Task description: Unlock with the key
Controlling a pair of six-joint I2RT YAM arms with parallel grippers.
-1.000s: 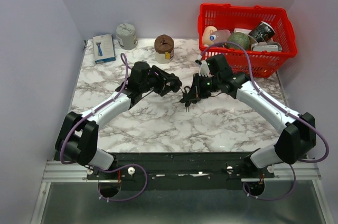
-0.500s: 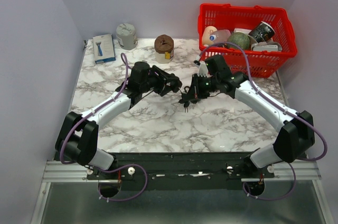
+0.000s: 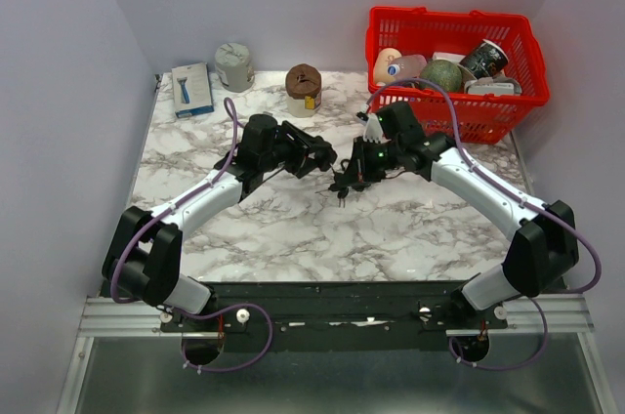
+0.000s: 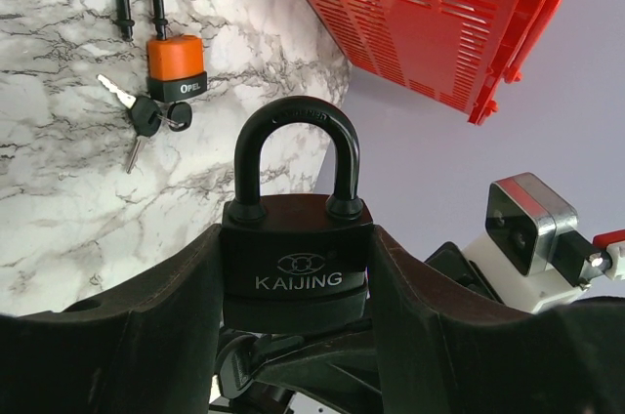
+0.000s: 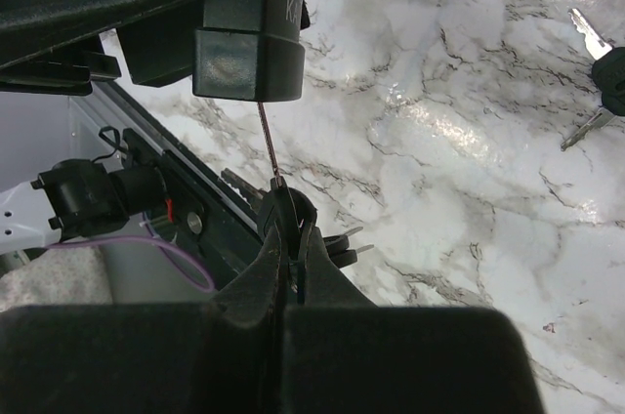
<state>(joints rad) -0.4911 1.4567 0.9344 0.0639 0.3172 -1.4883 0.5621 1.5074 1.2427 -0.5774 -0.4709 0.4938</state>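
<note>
A black KAIJING padlock (image 4: 296,258) is held upright between the fingers of my left gripper (image 4: 296,282), with its shackle closed. In the top view the left gripper (image 3: 320,154) is above the middle of the table. My right gripper (image 5: 290,233) is shut on the black head of a key (image 5: 285,211). The thin blade runs up to the underside of the padlock (image 5: 249,61). I cannot tell how far it goes in. Spare keys (image 5: 337,243) hang on the same ring below the right gripper (image 3: 352,172).
An orange padlock (image 4: 176,64) lies on the marble with its own keys (image 4: 146,119) beside it. A red basket (image 3: 454,62) of groceries stands at the back right. A brown jar (image 3: 304,90), a grey cup (image 3: 234,66) and a blue-and-white box (image 3: 192,90) line the back edge.
The right arm has moved slightly left, bringing the key closer to the padlock. The left arm and padlock have stayed still.
</note>
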